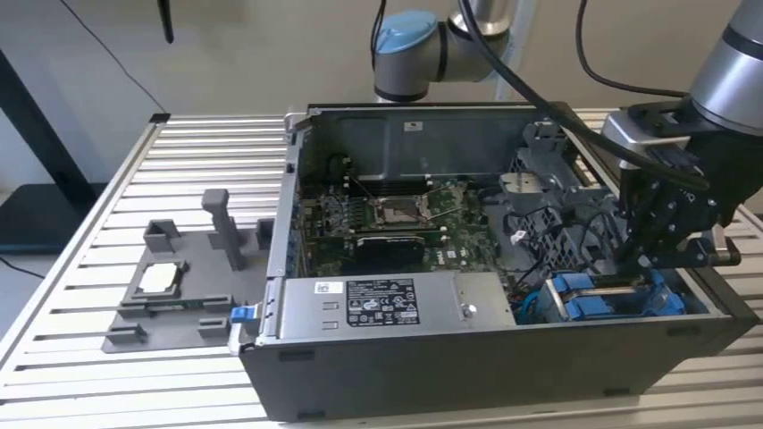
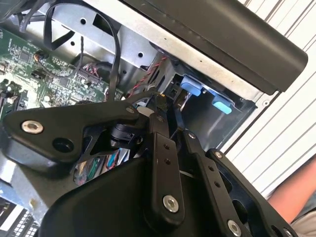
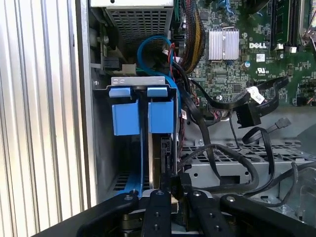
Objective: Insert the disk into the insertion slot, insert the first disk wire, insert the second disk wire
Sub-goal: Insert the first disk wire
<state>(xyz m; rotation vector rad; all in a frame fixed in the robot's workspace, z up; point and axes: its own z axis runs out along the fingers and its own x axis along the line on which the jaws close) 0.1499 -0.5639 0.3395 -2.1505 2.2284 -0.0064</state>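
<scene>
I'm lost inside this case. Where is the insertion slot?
In the exterior view the insertion slot is at the exterior view's right end of the computer case, beside the grey power-supply box, with the end effector right over it.

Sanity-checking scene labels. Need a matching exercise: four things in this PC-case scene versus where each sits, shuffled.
Things:
1. black robot gripper
2. grey labelled power-supply box
3. square silver processor socket
4. dark grey plastic fixture tray

Places:
A. on the slatted metal table, outside the black computer case
B. middle of the green motherboard
C. at the grey drive-bay cage with blue tabs
D. inside the case, along its wall nearest the exterior camera

Pairs: 1-C, 2-D, 3-B, 4-A
</scene>
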